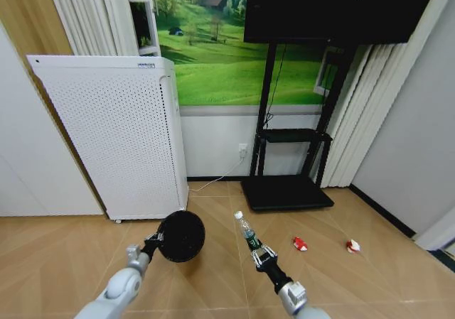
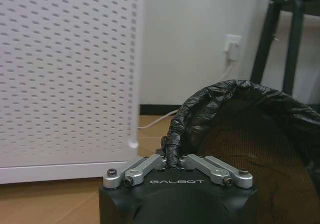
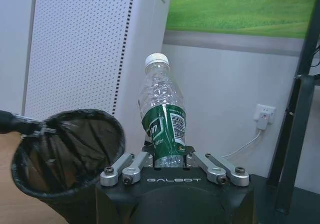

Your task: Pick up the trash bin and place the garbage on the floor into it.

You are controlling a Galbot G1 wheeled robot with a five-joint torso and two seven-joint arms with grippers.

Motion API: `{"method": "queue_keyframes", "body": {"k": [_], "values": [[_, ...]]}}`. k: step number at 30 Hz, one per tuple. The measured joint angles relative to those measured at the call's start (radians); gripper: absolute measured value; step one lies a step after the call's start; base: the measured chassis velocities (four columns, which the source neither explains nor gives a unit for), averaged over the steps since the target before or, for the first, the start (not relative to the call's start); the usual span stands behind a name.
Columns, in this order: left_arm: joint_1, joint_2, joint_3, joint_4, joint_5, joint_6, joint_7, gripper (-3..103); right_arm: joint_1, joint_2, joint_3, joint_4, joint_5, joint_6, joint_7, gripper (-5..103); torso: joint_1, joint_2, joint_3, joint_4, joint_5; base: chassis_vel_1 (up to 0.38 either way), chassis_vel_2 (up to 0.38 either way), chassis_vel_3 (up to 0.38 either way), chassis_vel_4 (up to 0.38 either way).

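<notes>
I'm holding the trash bin [image 1: 181, 236] off the floor with the left gripper [image 1: 152, 245], its fingers pinching the bag-lined rim. The right gripper [image 1: 260, 253] is clamping the bottle [image 1: 246, 230] at its base, cap pointing away from the fingers, beside the bin's mouth. Two red-and-white scraps [image 1: 300, 244] are lying on the floor beyond the right fingers

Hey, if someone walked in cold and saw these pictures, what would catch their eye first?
The left tool holds the black bin up by its rim, opening tipped toward the right tool, which grips a clear bottle upright beside it. Two red-and-white scraps lie on the floor to the robot's right.
</notes>
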Motion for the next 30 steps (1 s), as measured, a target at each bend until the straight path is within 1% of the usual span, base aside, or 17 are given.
{"method": "queue_keyframes", "body": {"k": [2, 3, 5, 6, 7, 8, 9, 11, 13, 16, 17, 20, 21, 23, 27, 29, 30], "values": [[-0.056, -0.034, 0.077, 0.045, 0.023, -0.008, 0.006, 4, 0.033, 0.003, -0.03, -0.039, -0.011, 0.011, -0.009, 24, 0.0, 0.0, 0.0, 0.0, 0.0004, 0.0, 0.0, 0.0, 0.0], [-0.056, -0.034, 0.077, 0.045, 0.023, -0.008, 0.006, 4, 0.033, 0.003, -0.03, -0.039, -0.011, 0.011, -0.009, 24, 0.0, 0.0, 0.0, 0.0, 0.0004, 0.0, 0.0, 0.0, 0.0], [-0.098, -0.067, 0.132, 0.079, 0.041, -0.017, 0.027, 4, 0.06, 0.009, -0.053, -0.066, -0.014, 0.019, -0.018, 24, 0.0, 0.0, 0.0, 0.0, 0.0001, 0.0, 0.0, 0.0, 0.0], [-0.098, -0.067, 0.132, 0.079, 0.041, -0.017, 0.027, 4, 0.06, 0.009, -0.053, -0.066, -0.014, 0.019, -0.018, 24, 0.0, 0.0, 0.0, 0.0, 0.0001, 0.0, 0.0, 0.0, 0.0], [-0.119, -0.088, 0.153, 0.1, 0.057, -0.023, 0.037, 4, 0.073, 0.013, -0.066, -0.077, -0.015, 0.02, -0.023, 24, 0.0, 0.0, 0.0, 0.0001, 0.0004, 0.0, 0.0, 0.0, 0.0], [-0.119, -0.088, 0.153, 0.1, 0.057, -0.023, 0.037, 4, 0.073, 0.013, -0.066, -0.077, -0.015, 0.02, -0.023, 24, 0.0, 0.0, 0.0, 0.0001, 0.0004, 0.0, 0.0, 0.0, 0.0], [-0.14, -0.11, 0.172, 0.117, 0.07, -0.029, 0.043, 4, 0.081, 0.016, -0.076, -0.085, -0.016, 0.02, -0.024, 24, 0.0, 0.0, 0.0, 0.0001, 0.0005, 0.0, 0.0, 0.0, 0.0], [-0.178, -0.142, 0.226, 0.134, 0.065, -0.035, 0.047, 4, 0.096, 0.024, -0.095, -0.104, -0.025, 0.022, -0.025, 24, 0.0, 0.0, 0.0, 0.0, 0.0002, 0.0, 0.0, 0.0, 0.0], [-0.204, -0.152, 0.271, 0.133, 0.046, -0.035, 0.049, 4, 0.106, 0.031, -0.108, -0.117, -0.029, 0.025, -0.026, 24, 0.0, 0.0, 0.0, -0.0002, 0.0002, 0.0, 0.0, 0.0, 0.0], [-0.213, -0.153, 0.293, 0.128, 0.034, -0.035, 0.049, 4, 0.11, 0.035, -0.114, -0.122, -0.029, 0.025, -0.026, 24, 0.0, 0.0, 0.0, -0.0002, 0.0003, 0.0, 0.0, 0.0, 0.0], [-0.22, -0.148, 0.325, 0.111, 0.015, -0.035, 0.049, 4, 0.122, 0.046, -0.126, -0.136, -0.03, 0.026, -0.026, 24, 0.0, 0.0, 0.0, -0.0002, 0.0003, 0.0, 0.0, 0.0, 0.0], [-0.21, -0.128, 0.359, 0.062, -0.021, -0.031, 0.055, 4, 0.149, 0.072, -0.148, -0.164, -0.031, 0.026, -0.026, 24, 0.0, 0.0, 0.0, 0.0, 0.0006, 0.0, 0.0, 0.0, 0.0], [-0.21, -0.128, 0.359, 0.062, -0.021, -0.031, 0.055, 4, 0.149, 0.072, -0.148, -0.164, -0.031, 0.026, -0.026, 24, 0.0, 0.0, 0.0, 0.0, 0.0006, 0.0, 0.0, 0.0, 0.0], [-0.182, -0.109, 0.362, 0.011, -0.051, -0.022, 0.056, 4, 0.173, 0.093, -0.158, -0.19, -0.031, 0.027, -0.023, 24, 0.0, 0.0, 0.0, 0.0002, 0.0, 0.0, 0.0, 0.0, 0.0], [-0.155, -0.089, 0.349, -0.033, -0.062, -0.015, 0.056, 4, 0.187, 0.106, -0.159, -0.213, -0.03, 0.027, -0.018, 24, 0.0, 0.0, 0.0, 0.0001, 0.0001, 0.0, 0.0, 0.0, 0.0], [-0.147, -0.084, 0.34, -0.045, -0.066, -0.014, 0.056, 4, 0.189, 0.107, -0.157, -0.215, -0.029, 0.026, -0.014, 22, 0.0, 0.0, 0.0, 0.0001, 0.0001, 0.0, 0.0, 0.0, 0.0], [-0.137, -0.077, 0.328, -0.059, -0.072, -0.013, 0.055, 4, 0.19, 0.106, -0.156, -0.216, -0.029, 0.022, -0.007, 27, 0.0, 0.0, 0.0, 0.0001, 0.0002, 0.0, 0.0, 0.0, 0.0]]}}
